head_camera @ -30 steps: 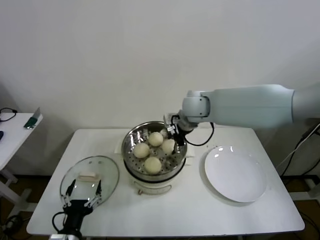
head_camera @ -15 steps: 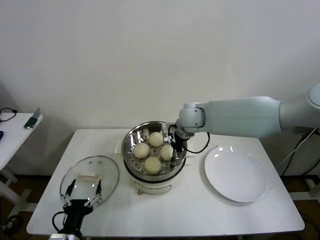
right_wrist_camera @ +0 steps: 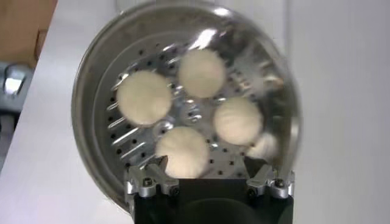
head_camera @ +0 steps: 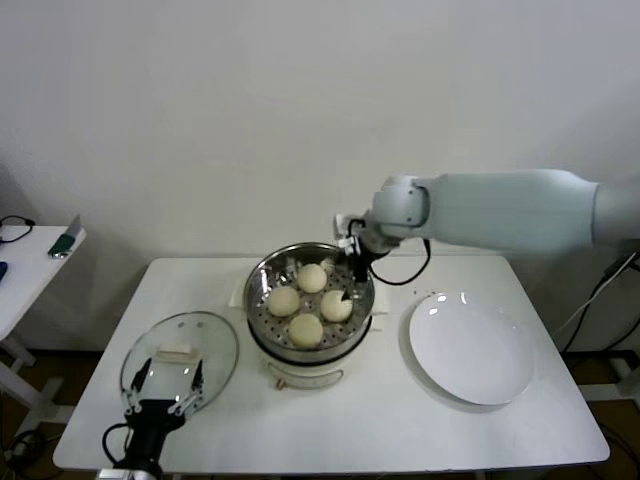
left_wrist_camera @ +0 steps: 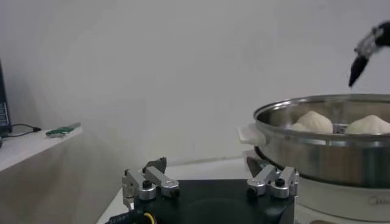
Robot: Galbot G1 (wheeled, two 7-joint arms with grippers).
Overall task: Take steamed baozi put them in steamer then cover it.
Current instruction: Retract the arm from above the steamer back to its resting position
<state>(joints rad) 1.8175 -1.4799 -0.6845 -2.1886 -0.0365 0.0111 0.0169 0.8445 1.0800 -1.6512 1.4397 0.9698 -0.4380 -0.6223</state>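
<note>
Plain white wall behind a white rectangular counter [head_camera: 400, 420]. At its middle, the round shiny stainless-steel steamer [head_camera: 309, 300] on a white base, uncovered, with four small round cream-white steamed baozi [head_camera: 306, 329] resting on the perforated tray inside, close together yet apart from one another; seen too from the right wrist view, all four on the tray [right_wrist_camera: 186, 149]. Above the steamer's far right rim, the right end effector [head_camera: 352, 272], fingers spread wide, gripping nothing, hanging just over the right-hand bun without touching it; the pale right arm reaching in from the right edge across the counter's back. To the steamer's right, well apart from it, a flat round white plate [head_camera: 470, 347], bare. To the steamer's left, lying flat on the counter, the round clear glass cover [head_camera: 180, 360] with metal rim and cream-white oblong handle. Just at the near edge of that cover, the left end effector [head_camera: 161, 401], held well above the counter's front left corner, fingers wide apart, holding nothing. Further left, a separate white side table [head_camera: 25, 262] carrying a small green object [head_camera: 63, 243].
</note>
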